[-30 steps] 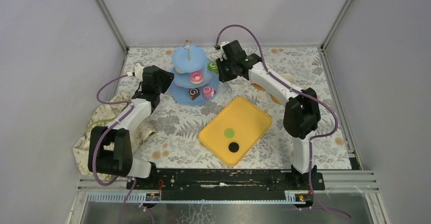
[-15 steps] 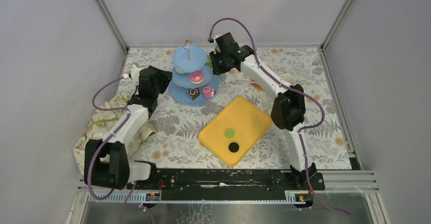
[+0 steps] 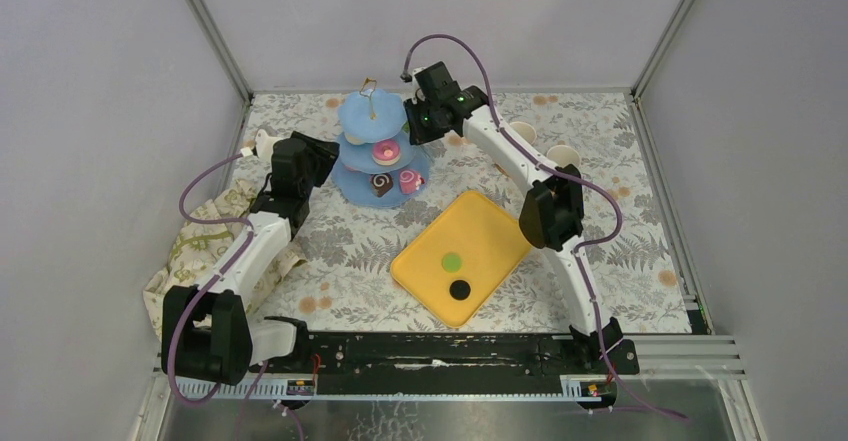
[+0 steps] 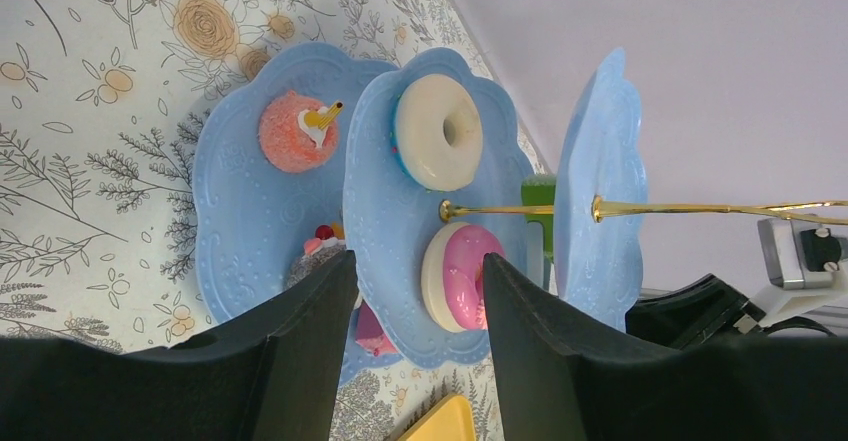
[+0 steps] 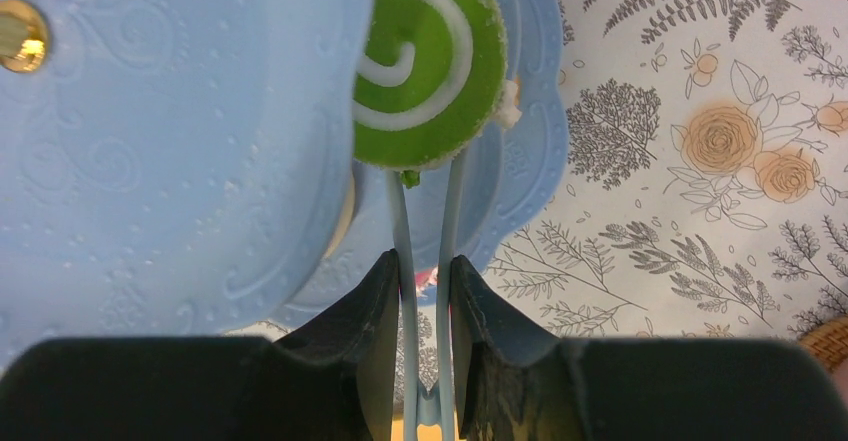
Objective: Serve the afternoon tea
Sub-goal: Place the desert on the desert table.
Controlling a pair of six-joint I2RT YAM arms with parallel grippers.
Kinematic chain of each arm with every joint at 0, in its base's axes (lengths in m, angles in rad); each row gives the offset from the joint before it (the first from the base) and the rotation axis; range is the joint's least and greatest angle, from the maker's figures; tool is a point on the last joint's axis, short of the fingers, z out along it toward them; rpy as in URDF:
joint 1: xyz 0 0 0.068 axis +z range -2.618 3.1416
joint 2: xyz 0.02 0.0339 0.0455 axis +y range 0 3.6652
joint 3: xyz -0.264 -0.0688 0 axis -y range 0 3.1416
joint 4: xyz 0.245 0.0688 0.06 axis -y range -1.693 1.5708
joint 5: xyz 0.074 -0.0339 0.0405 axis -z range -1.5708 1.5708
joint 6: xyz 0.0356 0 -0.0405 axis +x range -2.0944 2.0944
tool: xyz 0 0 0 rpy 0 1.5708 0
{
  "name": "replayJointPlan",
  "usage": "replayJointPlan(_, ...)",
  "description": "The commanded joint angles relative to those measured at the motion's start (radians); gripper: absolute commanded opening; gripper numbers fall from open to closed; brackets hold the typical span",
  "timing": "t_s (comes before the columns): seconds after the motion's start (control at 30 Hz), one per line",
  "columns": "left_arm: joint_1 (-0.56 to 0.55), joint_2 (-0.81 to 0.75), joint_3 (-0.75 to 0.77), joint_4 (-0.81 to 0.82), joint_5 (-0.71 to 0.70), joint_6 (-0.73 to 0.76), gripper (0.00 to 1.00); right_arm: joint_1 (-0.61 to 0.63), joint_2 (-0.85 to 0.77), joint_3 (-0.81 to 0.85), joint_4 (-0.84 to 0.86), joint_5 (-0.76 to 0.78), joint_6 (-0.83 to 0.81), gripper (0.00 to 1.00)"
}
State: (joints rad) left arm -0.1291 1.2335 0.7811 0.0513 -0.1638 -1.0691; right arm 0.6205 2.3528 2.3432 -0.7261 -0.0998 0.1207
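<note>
A green disc (image 3: 452,261) and a black disc (image 3: 459,288) lie on the yellow tray (image 3: 490,226) on the tabletop (image 3: 620,251), nearest the arms' bases. Beyond, the left hand (image 4: 418,266) hangs just left of the blue stand (image 4: 240,221), fingers apart and empty, facing tiers that carry a white doughnut (image 4: 438,131), a pink doughnut (image 4: 460,276) and an orange-pink cake (image 4: 297,131). On the stand's far right side, the right hand (image 5: 422,261) is clamped on pale blue tongs (image 5: 397,216), whose tips pinch a swirled green pastry (image 5: 428,56) beside the top tier.
</note>
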Motion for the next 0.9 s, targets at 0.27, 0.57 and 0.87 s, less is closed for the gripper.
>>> replayJointPlan(0.27,-0.004,-0.022,-0.02,0.022,-0.016,0.009,0.58,0.027,0.013,0.076,0.018,-0.026,0.022,0.25)
replayJointPlan(0.57,-0.005,-0.02,-0.017,0.025,-0.017,0.009,0.57,0.027,0.02,0.073,0.027,-0.022,0.023,0.43)
replayJointPlan(0.87,-0.004,-0.022,-0.022,0.028,-0.017,0.011,0.58,0.027,0.028,0.069,0.022,-0.021,0.022,0.46)
